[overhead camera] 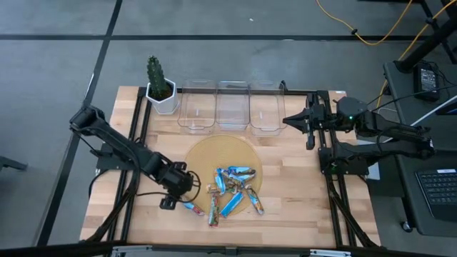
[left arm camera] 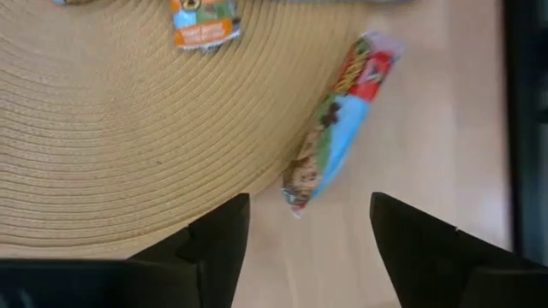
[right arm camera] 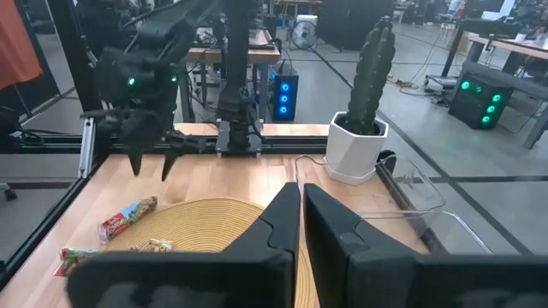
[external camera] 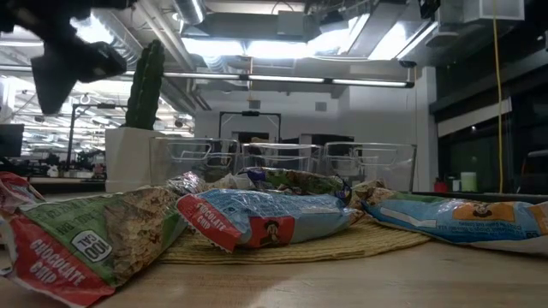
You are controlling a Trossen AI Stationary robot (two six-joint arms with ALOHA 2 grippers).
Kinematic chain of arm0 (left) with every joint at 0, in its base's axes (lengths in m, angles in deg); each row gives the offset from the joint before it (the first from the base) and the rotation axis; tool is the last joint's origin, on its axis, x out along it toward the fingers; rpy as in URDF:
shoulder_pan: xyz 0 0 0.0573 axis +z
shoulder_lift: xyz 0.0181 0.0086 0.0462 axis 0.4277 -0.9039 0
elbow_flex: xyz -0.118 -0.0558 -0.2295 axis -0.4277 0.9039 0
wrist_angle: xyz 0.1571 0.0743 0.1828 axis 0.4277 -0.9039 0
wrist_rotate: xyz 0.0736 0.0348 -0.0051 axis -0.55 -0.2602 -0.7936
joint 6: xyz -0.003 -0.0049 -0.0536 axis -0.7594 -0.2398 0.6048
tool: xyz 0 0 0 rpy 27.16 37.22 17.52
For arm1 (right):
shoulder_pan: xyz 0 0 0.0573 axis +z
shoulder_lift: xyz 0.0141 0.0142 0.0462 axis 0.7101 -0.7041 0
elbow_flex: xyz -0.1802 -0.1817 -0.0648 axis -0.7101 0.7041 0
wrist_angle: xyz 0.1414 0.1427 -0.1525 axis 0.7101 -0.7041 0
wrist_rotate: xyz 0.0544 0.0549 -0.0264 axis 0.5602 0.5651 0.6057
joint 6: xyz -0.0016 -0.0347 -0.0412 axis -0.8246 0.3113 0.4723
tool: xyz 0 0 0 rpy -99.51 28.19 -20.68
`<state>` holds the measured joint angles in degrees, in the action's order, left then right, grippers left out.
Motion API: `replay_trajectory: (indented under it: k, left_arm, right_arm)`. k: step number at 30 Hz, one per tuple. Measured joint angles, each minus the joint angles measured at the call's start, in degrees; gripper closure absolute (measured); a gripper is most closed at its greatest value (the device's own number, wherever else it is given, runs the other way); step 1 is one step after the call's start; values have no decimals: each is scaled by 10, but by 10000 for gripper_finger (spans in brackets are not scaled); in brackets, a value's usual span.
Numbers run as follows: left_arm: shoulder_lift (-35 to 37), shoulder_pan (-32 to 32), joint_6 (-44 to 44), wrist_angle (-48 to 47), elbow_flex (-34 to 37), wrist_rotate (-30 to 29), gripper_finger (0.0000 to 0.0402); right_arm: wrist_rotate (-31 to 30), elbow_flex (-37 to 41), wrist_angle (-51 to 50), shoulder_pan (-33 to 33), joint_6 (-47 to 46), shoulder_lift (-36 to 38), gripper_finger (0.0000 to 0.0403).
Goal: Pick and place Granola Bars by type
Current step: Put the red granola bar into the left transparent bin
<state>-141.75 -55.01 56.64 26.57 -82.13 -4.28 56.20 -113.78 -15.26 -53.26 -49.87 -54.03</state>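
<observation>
Several wrapped granola bars (overhead camera: 232, 187) lie in a loose heap on the near part of a round woven mat (overhead camera: 214, 153); in the low view they fill the foreground (external camera: 257, 218). One red, blue and green bar (left arm camera: 336, 128) lies apart on the wood at the mat's left near edge (overhead camera: 193, 208). My left gripper (left arm camera: 308, 201) hovers open above this bar, pointing down, touching nothing (right arm camera: 150, 150). My right gripper (right arm camera: 300, 205) is shut and waits near the right bin (overhead camera: 296, 121).
Three clear plastic bins (overhead camera: 232, 107) stand in a row behind the mat at the far edge. A potted cactus (overhead camera: 158, 86) stands left of them. Bare wood lies to the left and right of the mat.
</observation>
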Motion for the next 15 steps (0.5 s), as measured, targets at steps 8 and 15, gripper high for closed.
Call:
replay_trajectory:
  k: [8,15]
  left_arm:
    - [-82,-28,0,0,0,-9,160]
    - [-126,-44,0,27,0,-14,159]
  right_arm:
    - [0,0,0,0,2,0,379]
    - [0,0,-1,0,2,0,379]
